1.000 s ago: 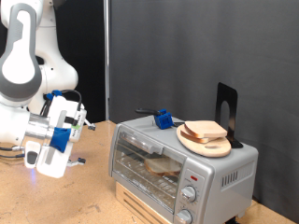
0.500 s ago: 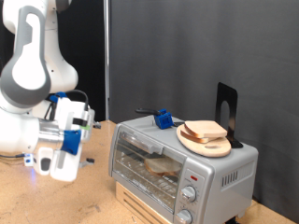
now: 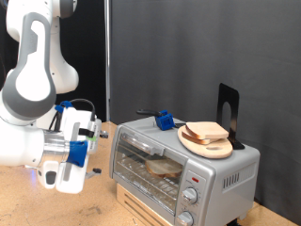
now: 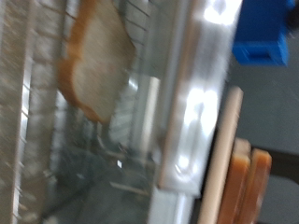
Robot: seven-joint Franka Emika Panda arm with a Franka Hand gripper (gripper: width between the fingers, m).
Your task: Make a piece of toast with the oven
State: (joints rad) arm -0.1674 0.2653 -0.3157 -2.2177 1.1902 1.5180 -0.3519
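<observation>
The silver oven (image 3: pixel 202 174) stands at the exterior view's right with its glass door shut. Through the glass a slice of toast (image 3: pixel 162 168) lies on the rack. Two more slices rest stacked on a round wooden plate (image 3: pixel 214 149) on top of the oven. My gripper (image 3: pixel 87 153) hangs just left of the oven, level with its door and apart from it. The wrist view looks close at the oven's glass (image 4: pixel 121 140), with the toast (image 4: pixel 93 56) behind it and the plate's edge (image 4: pixel 222 159) beside the frame. No fingers show there.
A blue object (image 3: pixel 166 120) and a black stand (image 3: pixel 228 108) sit on the oven's top. The oven rests on a light wooden base (image 3: pixel 141 202) on the wooden table (image 3: pixel 28 212). A dark curtain hangs behind.
The arm has moved level to the exterior view's right, bringing the gripper closer to the oven's left side. The oven, plate and toast have not moved.
</observation>
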